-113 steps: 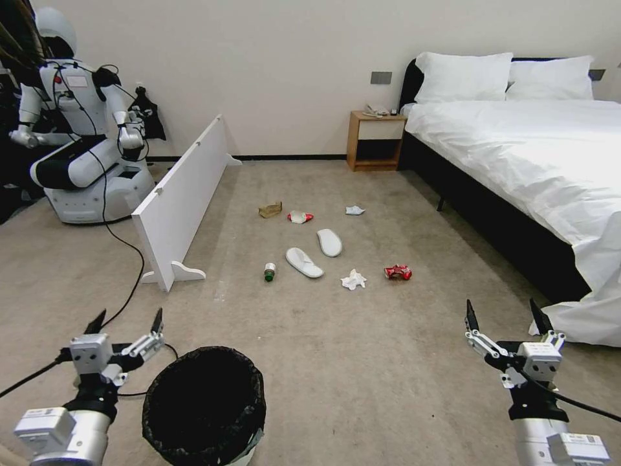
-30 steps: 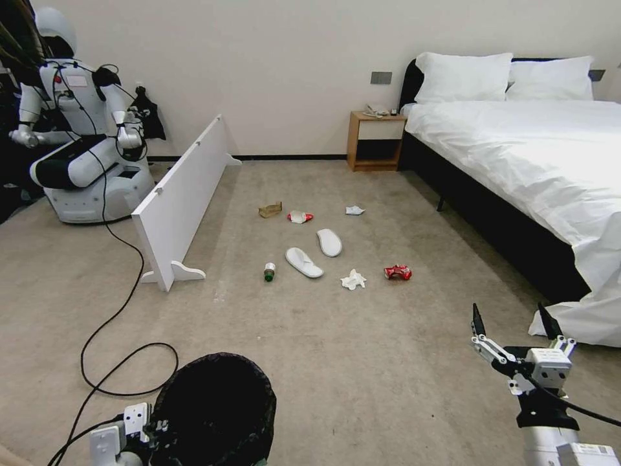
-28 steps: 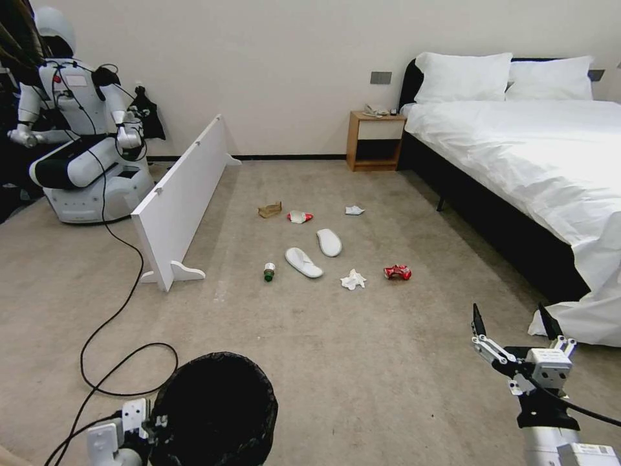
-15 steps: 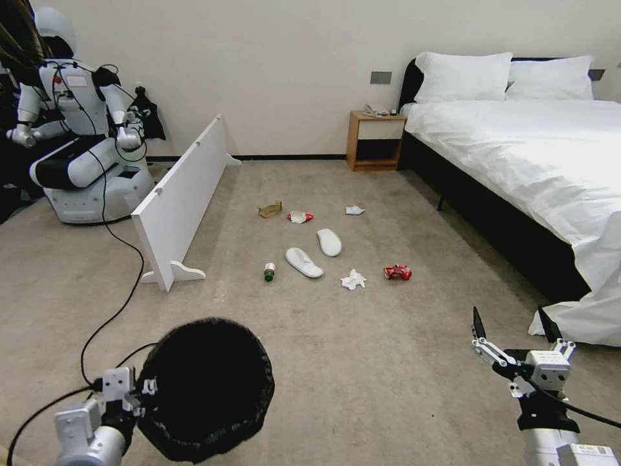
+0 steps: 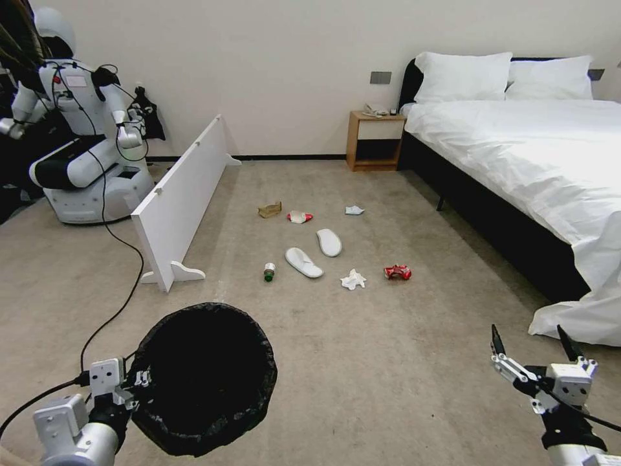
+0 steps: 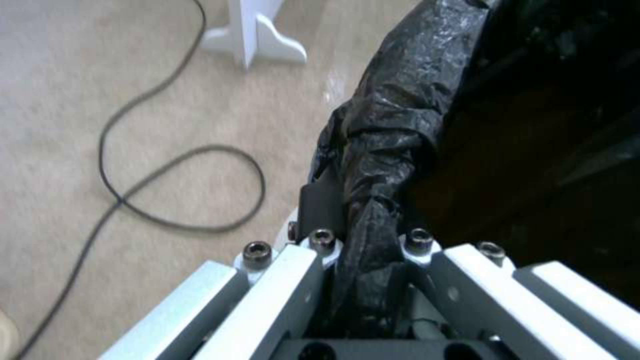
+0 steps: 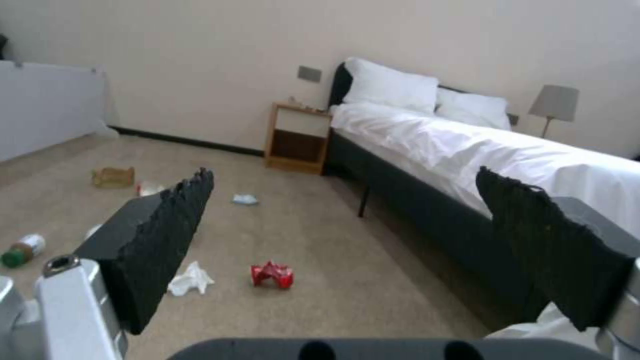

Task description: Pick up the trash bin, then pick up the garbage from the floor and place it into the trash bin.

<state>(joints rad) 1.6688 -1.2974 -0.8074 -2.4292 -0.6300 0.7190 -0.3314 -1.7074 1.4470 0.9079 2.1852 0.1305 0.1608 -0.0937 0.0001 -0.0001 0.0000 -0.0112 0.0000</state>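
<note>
The trash bin (image 5: 207, 375), lined with a crinkled black bag, hangs tilted at the lower left with my left gripper (image 5: 139, 382) shut on its left rim. In the left wrist view the gripper (image 6: 367, 235) pinches the bag-covered rim (image 6: 400, 115). The garbage lies on the carpet ahead: a crushed red can (image 5: 398, 272), a tissue (image 5: 353, 279), two white slippers (image 5: 303, 262) (image 5: 329, 242), a green-capped bottle (image 5: 269, 272), a brown paper scrap (image 5: 270, 210), a red-white packet (image 5: 299, 217) and a pale blue mask (image 5: 354, 210). My right gripper (image 5: 529, 343) stands open and empty at the lower right.
A white board (image 5: 181, 194) stands on feet at the left, with another robot (image 5: 77, 129) behind it and a black cable (image 5: 123, 278) trailing across the carpet. A bed (image 5: 537, 168) lines the right side, a wooden nightstand (image 5: 375, 139) by the wall.
My left gripper went down beside the bin, closed on its rim and raised it off the floor, tilted. My right arm sank a little lower.
</note>
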